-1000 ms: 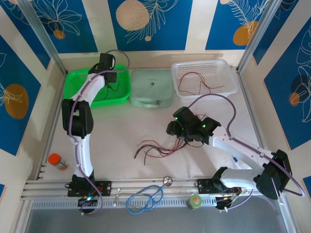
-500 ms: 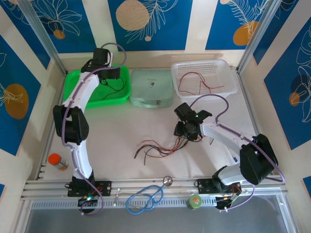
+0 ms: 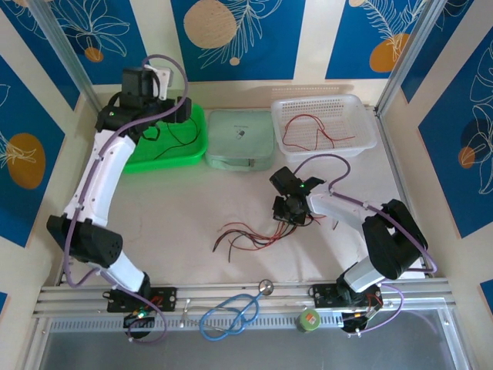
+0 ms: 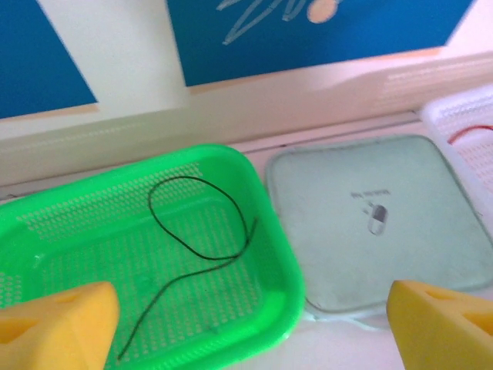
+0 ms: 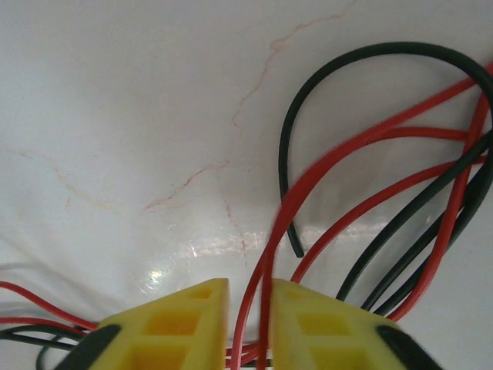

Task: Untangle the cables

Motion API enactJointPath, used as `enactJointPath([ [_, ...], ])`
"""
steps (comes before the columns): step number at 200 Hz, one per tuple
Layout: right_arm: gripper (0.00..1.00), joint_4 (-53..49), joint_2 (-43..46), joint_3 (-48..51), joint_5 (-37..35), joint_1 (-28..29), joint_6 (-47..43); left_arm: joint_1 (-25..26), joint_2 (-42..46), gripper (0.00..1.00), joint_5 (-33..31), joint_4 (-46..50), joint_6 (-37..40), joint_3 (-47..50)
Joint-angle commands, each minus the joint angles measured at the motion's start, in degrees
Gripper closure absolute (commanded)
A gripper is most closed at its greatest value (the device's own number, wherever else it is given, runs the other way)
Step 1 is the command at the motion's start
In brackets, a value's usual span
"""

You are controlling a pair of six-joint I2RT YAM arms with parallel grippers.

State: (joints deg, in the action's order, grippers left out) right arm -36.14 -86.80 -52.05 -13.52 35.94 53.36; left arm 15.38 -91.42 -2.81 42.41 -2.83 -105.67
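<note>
Right gripper [image 5: 245,316]: fingers pressed nearly together, closing on two red strands [image 5: 266,262]; remaining cables [image 3: 248,233] fan out ahead. Left gripper [image 4: 248,327]: spread wide; green basket [image 4: 279,266] holding black wire [image 4: 202,257] ahead-left.

A green perforated tray [image 3: 196,150] sits at the back left of the pale marbled counter [image 3: 185,208]. Its right rim is just beside a flat mint-green case [image 3: 240,139] with a small pill logo on top. Right of the case stands a white mesh basket [image 3: 366,137]. An orange-capped bottle [image 3: 92,256] sits near the front left edge. A blue stethoscope [image 3: 229,316] and a green roll [image 3: 310,319] rest along the front rail. Blue leaf-patterned panels [image 3: 239,38] line the walls.
</note>
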Motion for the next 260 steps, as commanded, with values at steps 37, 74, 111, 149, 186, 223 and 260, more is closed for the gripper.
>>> enactJointPath([
  [37, 0.98, -5.26, 6.21, -3.13, -6.00, 2.16, 0.65, 8.53, 10.38, 0.14, -1.75, 3.28, -2.98, 11.24],
  [74, 1.00, -10.41, 13.36, -7.71, -8.89, 3.78, -0.74, 15.60, 13.75, 0.17, -0.70, 1.82, -6.03, 19.33],
  [111, 1.00, -13.72, 20.97, -15.63, -8.44, 4.75, -3.92, 21.98, 14.65, 0.19, 0.92, -2.45, -8.69, 27.13],
  [149, 1.00, -15.33, 25.23, -25.88, -6.47, 4.75, -7.57, 25.67, 16.35, 0.21, 1.12, -6.46, -10.65, 32.85],
  [186, 1.00, -16.13, 24.31, -36.59, -6.09, 4.75, -12.08, 28.29, 17.07, 0.23, 2.72, -8.99, -11.99, 36.11],
  [223, 1.00, -18.48, 19.04, -49.28, -8.95, 2.33, -19.65, 30.77, 18.13, 0.26, 1.70, -10.06, -13.63, 39.93],
  [260, 1.00, -18.30, 11.70, -61.93, -4.78, -8.41, -25.76, 31.88, 20.50, 0.26, 0.44, -10.40, -15.51, 43.75],
])
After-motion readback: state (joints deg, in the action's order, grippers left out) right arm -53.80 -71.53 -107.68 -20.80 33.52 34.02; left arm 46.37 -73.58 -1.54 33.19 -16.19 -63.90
